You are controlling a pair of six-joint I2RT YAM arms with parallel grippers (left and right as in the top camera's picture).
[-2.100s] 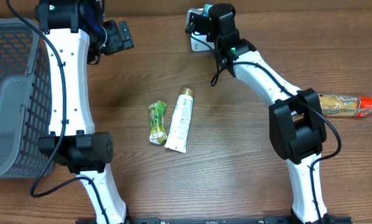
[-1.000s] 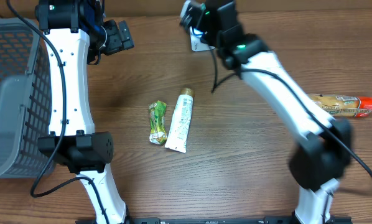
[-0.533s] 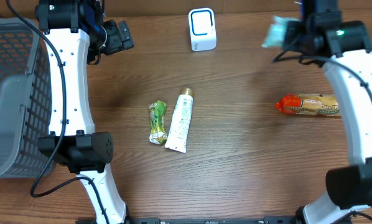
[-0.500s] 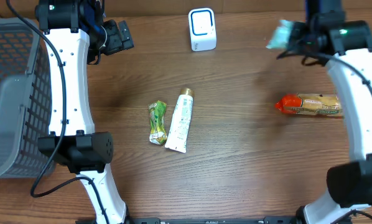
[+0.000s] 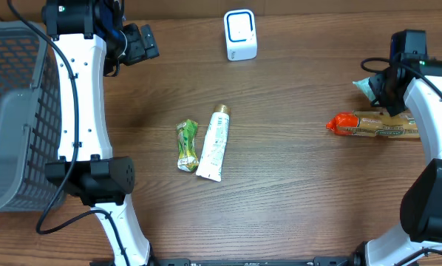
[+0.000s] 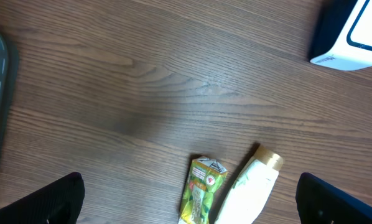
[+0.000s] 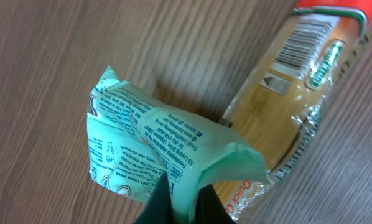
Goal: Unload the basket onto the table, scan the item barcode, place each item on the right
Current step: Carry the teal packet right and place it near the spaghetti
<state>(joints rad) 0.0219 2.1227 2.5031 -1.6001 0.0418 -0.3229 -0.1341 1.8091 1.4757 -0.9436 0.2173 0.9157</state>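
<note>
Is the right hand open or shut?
Shut: the right hand pinches the edge of the mint-green packet between its fingertips.

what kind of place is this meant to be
Probably a mock shop checkout: a white barcode scanner, a grey shopping basket, and packaged goods such as the tube and the green packet in the right gripper.

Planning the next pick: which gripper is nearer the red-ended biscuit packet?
Right. The right gripper, shut on a mint-green packet, hangs at the far edge of the biscuit packet; the left gripper is open, far across the table by the basket.
</note>
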